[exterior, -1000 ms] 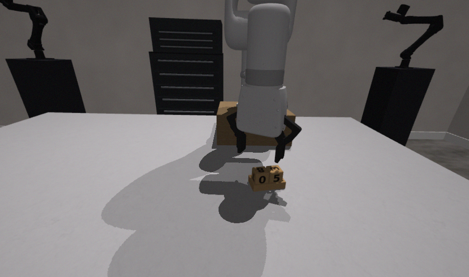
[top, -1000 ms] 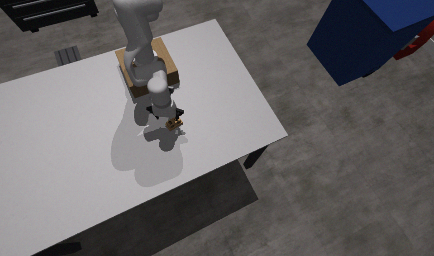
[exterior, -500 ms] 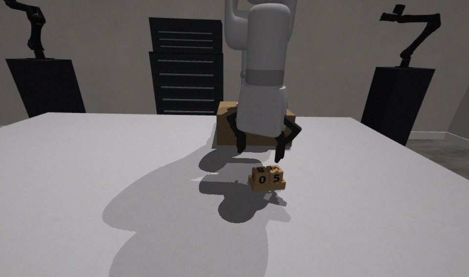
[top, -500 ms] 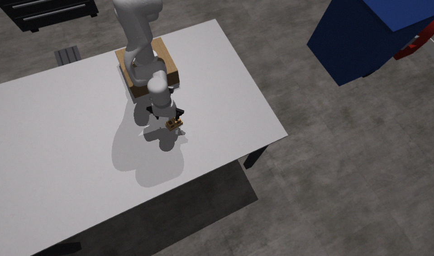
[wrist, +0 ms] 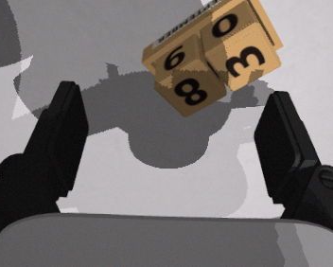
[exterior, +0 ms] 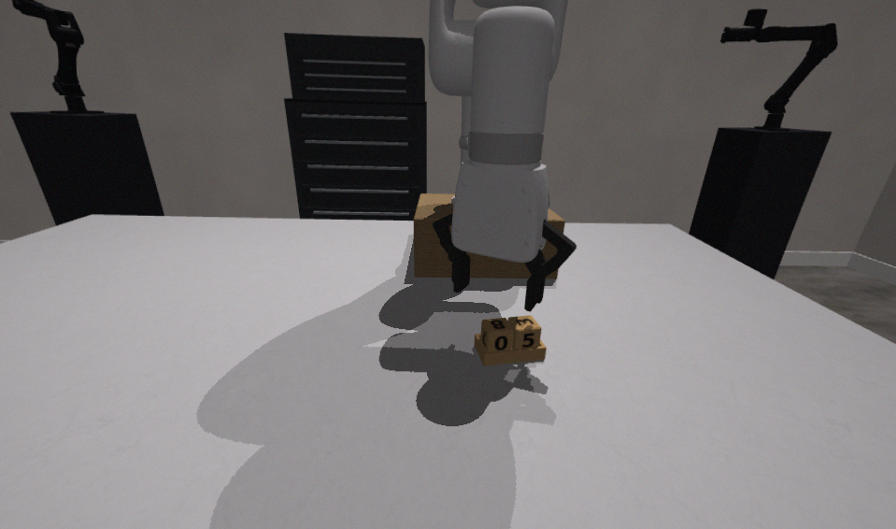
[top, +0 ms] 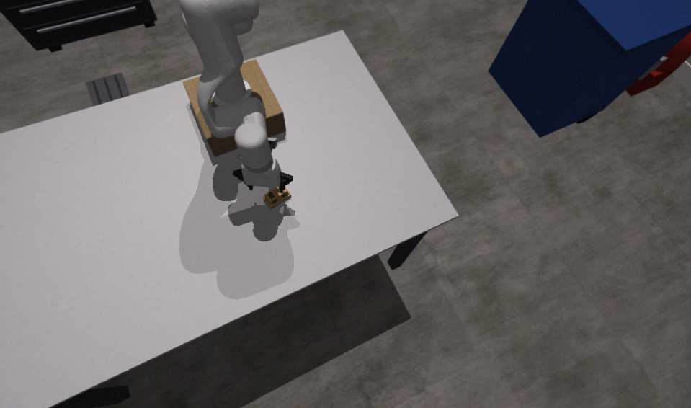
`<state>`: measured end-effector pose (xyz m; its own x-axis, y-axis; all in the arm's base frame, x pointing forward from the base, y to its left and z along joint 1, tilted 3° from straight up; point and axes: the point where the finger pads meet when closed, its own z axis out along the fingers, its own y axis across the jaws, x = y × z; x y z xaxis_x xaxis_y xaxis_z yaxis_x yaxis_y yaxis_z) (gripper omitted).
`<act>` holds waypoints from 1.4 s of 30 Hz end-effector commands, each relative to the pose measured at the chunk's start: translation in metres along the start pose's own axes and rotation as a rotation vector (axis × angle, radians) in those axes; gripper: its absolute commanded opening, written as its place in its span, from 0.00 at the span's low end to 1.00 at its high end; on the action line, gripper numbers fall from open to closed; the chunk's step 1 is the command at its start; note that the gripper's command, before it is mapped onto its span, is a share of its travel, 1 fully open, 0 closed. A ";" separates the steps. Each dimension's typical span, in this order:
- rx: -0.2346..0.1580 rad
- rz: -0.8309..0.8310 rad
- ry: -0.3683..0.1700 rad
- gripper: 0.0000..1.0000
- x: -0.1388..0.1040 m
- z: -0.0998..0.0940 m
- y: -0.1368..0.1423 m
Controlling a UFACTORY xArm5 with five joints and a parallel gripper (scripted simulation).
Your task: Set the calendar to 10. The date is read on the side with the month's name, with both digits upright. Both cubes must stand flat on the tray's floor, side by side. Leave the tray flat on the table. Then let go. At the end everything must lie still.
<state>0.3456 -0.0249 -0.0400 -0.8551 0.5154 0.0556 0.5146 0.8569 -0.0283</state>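
Note:
The wooden calendar tray [exterior: 509,351] lies flat on the white table with two cubes side by side in it. In the exterior view the left cube [exterior: 500,336] shows 0 in front and 8 on top. The right cube [exterior: 528,334] shows 5 in front and 3 on top. In the wrist view one cube [wrist: 185,79] shows 6 and 8, and the other cube [wrist: 242,43] shows 0 and 3. A printed strip [wrist: 192,18] runs along the tray edge by the 6 and 0. My gripper [exterior: 495,295] is open and empty, just above and behind the calendar [top: 279,200], not touching it.
The brown box [exterior: 437,246] under the arm's base stands just behind the calendar. The table's right edge [top: 429,172] is some way off. A black drawer cabinet [exterior: 356,124] and two black pedestals stand beyond the table.

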 end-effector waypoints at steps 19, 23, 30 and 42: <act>-0.001 0.000 -0.003 1.00 -0.001 -0.001 0.001; -0.001 0.001 -0.003 1.00 -0.001 -0.001 0.001; -0.001 0.125 -0.003 1.00 0.000 0.000 0.008; 0.002 0.255 -0.005 1.00 0.004 0.002 0.030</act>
<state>0.3548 -0.0004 -0.0430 -0.7446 0.6659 0.0468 0.6646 0.7460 -0.0417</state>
